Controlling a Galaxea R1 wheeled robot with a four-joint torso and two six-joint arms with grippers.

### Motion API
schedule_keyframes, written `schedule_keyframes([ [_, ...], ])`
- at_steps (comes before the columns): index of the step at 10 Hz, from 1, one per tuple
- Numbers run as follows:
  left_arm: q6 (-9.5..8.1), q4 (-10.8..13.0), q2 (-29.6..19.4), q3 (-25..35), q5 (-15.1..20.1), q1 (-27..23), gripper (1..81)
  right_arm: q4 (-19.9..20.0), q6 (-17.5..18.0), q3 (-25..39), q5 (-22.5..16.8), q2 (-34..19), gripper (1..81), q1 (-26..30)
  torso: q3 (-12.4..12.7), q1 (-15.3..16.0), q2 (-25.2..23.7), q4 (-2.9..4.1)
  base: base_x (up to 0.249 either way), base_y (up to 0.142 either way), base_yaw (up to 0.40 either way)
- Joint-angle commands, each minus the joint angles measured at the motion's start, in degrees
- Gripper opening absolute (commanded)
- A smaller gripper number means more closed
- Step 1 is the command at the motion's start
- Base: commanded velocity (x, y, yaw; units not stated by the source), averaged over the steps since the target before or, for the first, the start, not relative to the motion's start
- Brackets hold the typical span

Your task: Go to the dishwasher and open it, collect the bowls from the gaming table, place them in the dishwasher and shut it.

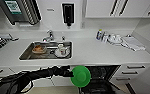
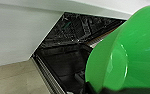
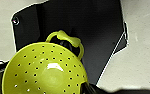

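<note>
Green plastic, round and shallow, the bowl [image 1: 80,76] is held by the left gripper [image 1: 71,74] at its rim, so the fingers are closed on it, just above the open dishwasher [image 1: 101,75] with its dark racked interior below the white countertop [image 1: 96,51]. The step in hand seems to be putting the bowls into the dishwasher. I judge that the next move calls for lowering the bowl over the rack and tilting it to sit between the wires before letting go. The left arm [image 1: 38,74] reaches from the near left across the white cabinet fronts, almost level, with the bowl turned on its side. In the right wrist view, a yellow-green perforated colander with a loop handle [image 3: 44,72] appears close to the right gripper; I cannot tell if that gripper holds it. Behind, the steel sink [image 1: 26,53] contains dishes.
</note>
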Motion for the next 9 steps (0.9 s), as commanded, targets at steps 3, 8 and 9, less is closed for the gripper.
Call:
schedule_keyframes([
  [3,0.17,-1.32,4.46,-2.91,2.73,-10.24,1.0,-0.19,-0.2,0.62,-4.94,-0.73,1.0,1.52,-1.33,0.0,0.02,0.0,0.0,0.0,0.0],
  [8,0.17,-0.52,12.01,-9.49,5.11,-13.23,1.0,-0.19,-0.2,0.35,-4.85,0.06,1.0,1.52,-1.64,0.05,0.07,0.0,0.0,0.0,0.0],
  [9,0.26,-0.35,13.25,-10.29,5.11,-13.32,1.0,-0.19,-0.2,0.35,-4.85,0.23,1.0,1.52,-1.64,0.05,0.07,0.0,0.0,0.0,0.0],
])
